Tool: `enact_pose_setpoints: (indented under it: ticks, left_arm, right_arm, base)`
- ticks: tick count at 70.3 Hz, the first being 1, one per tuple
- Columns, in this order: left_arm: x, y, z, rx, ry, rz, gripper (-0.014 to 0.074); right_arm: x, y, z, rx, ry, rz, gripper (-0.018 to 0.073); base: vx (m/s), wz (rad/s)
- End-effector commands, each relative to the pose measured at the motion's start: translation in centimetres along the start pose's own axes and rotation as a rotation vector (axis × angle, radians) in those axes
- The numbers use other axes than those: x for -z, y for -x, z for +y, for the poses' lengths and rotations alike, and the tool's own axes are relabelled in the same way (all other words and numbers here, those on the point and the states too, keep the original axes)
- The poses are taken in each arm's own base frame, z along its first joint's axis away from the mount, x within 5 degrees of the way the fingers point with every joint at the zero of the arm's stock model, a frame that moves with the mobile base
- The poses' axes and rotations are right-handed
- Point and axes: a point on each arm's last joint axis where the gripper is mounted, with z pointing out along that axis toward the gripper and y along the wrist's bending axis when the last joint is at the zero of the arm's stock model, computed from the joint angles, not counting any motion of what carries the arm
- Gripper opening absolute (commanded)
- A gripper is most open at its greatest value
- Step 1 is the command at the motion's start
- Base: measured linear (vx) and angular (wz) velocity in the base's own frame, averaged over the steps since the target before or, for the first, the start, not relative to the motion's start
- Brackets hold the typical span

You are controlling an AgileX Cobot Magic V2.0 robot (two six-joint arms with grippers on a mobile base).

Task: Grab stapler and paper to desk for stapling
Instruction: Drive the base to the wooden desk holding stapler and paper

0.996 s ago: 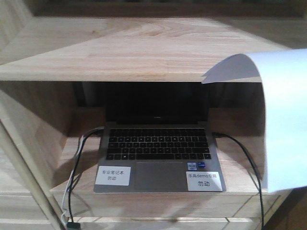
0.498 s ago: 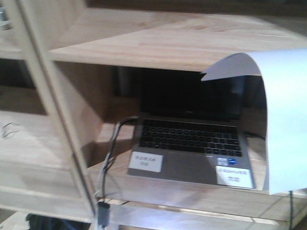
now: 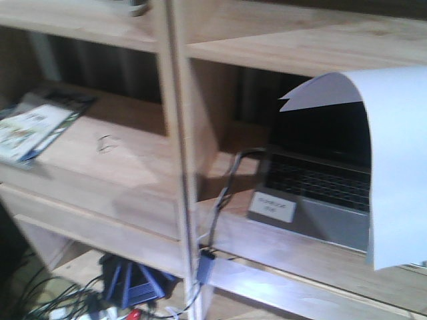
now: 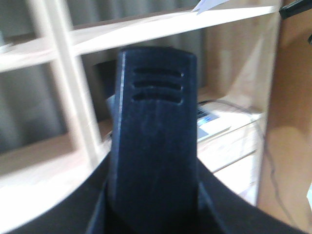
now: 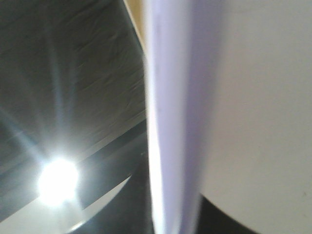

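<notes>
The stapler fills the left wrist view as a black body with three slots near its top, standing upright. My left gripper is shut on it, dark fingers at both sides of its lower part. The paper is a white sheet held up at the right of the front view, its top curling over to the left. In the right wrist view the paper rises edge-on from my right gripper, which is shut on its lower end. The desk is out of view.
A wooden shelf unit faces me, with an upright post. An open laptop bearing a white label sits in the right bay, cables hanging off it. A magazine lies in the left bay. Blue clutter lies on the floor.
The front view has swung left: laptop and shelf slid to the right of the frame, and the left bay and floor came into view. The held paper keeps its place in the frame.
</notes>
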Motion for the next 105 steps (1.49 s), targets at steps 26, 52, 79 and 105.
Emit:
enact_pose_setpoints:
  ticks: [26,52,79,105]
  left_arm:
    - [0.25,1.70,0.16,0.010,0.010,-0.127,-0.0006]
    - [0.25,1.70,0.16,0.010,0.010,-0.127,-0.0006]
    - [0.25,1.70,0.16,0.010,0.010,-0.127,-0.0006]
    - [0.25,1.70,0.16,0.010,0.010,-0.127,-0.0006]
  right_arm:
    - [-0.64,0.26,0.85,0.017,0.062,-0.010,-0.0007]
    - [-0.64,0.26,0.86,0.017,0.063,-0.010,-0.0007]
    - [-0.64,0.26,0.86,0.017,0.063,-0.010,-0.0007]
    - [-0.64,0.27,0.91,0.017,0.069,-0.010,-0.0007]
  base:
    - [-0.12,0.45]
    - [-0.11,0.44]
    - [-0.09,0.46]
    - [-0.04,0.41]
